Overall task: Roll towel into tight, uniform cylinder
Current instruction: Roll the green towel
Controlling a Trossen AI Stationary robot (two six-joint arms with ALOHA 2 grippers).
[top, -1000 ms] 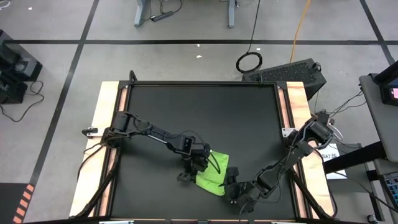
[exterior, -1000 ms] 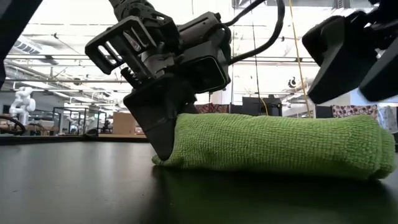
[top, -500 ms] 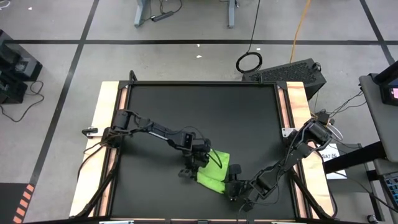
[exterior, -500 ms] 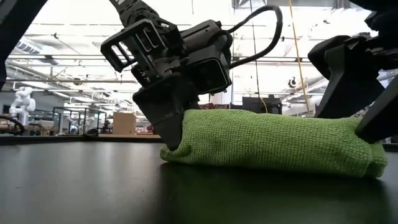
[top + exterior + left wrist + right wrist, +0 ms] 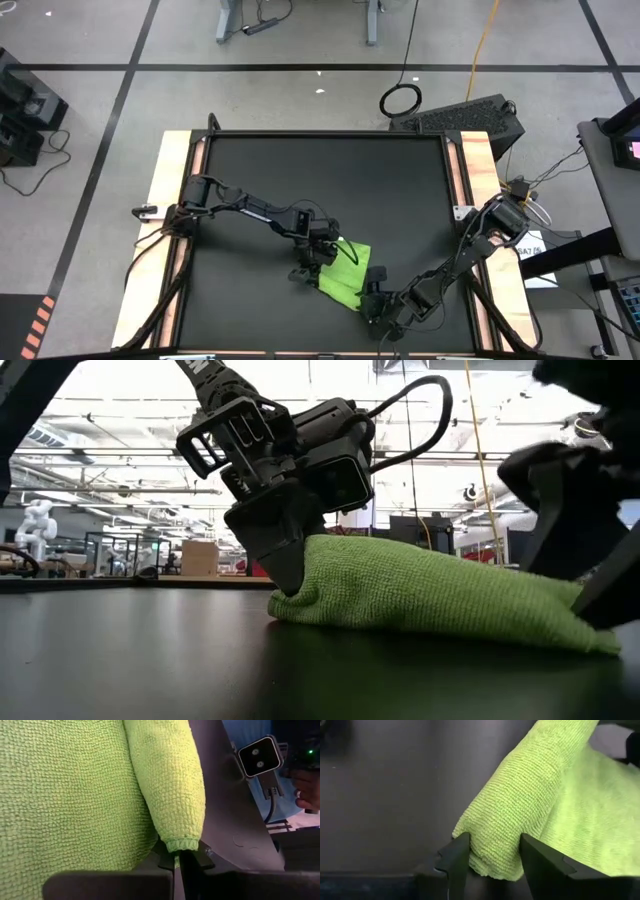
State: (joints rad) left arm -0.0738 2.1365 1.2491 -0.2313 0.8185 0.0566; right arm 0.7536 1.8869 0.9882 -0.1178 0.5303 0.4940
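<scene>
Black matting (image 5: 320, 190) covers the table. Left gripper (image 5: 318, 262) pinches one end of the towel (image 5: 343, 275), its fingers closed on the rolled edge; right gripper (image 5: 372, 297) clamps the opposite end, so the roll's long axis runs between them.

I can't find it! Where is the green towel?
From above, the towel lies on the black mat near its front edge, between the left gripper and the right gripper, each gripping one end.

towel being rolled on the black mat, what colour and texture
Bright lime-green woven towel, plain with a fine nubby weave; clearest in the left wrist view.
</scene>
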